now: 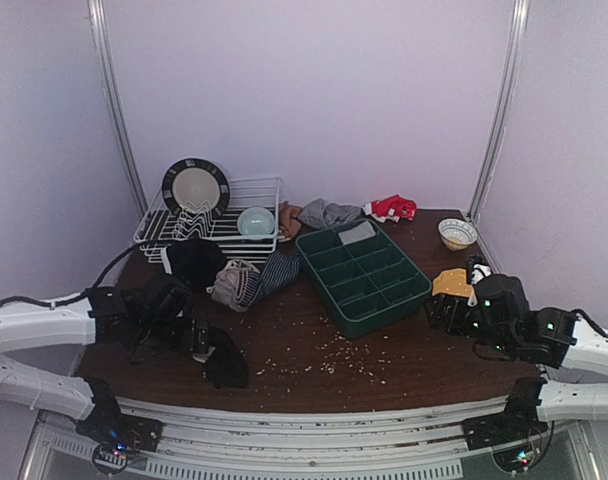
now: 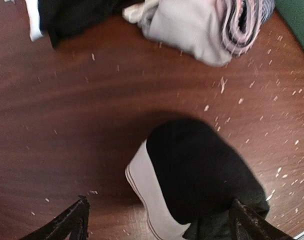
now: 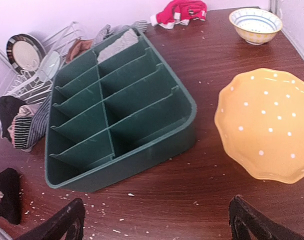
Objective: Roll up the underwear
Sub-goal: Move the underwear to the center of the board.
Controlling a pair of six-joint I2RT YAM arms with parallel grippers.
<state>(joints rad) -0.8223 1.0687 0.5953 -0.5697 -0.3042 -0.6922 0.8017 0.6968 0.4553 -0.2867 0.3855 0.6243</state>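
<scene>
A black underwear (image 2: 197, 170) with a white waistband lies bunched on the brown table near its front left (image 1: 224, 362). My left gripper (image 2: 159, 212) hangs open just above it, fingers wide on either side; the right fingertip (image 2: 244, 220) is at the cloth's edge. Behind it sits a pile: a beige-pink piece (image 2: 189, 27), a dark striped piece (image 2: 247, 17) and another black one (image 2: 72, 15). A light grey underwear (image 3: 117, 45) lies in a far compartment of the green tray (image 3: 142, 142). My right gripper (image 3: 157, 220) is open over bare table in front of the tray, holding nothing.
A yellow dotted plate (image 3: 264, 125) lies right of the tray, and a small bowl (image 3: 255, 22) stands behind it. Red cloth (image 1: 392, 207) and grey cloth (image 1: 329, 212) lie at the back. A white dish rack (image 1: 254, 185) holds a plate and bowl back left. Crumbs dot the table.
</scene>
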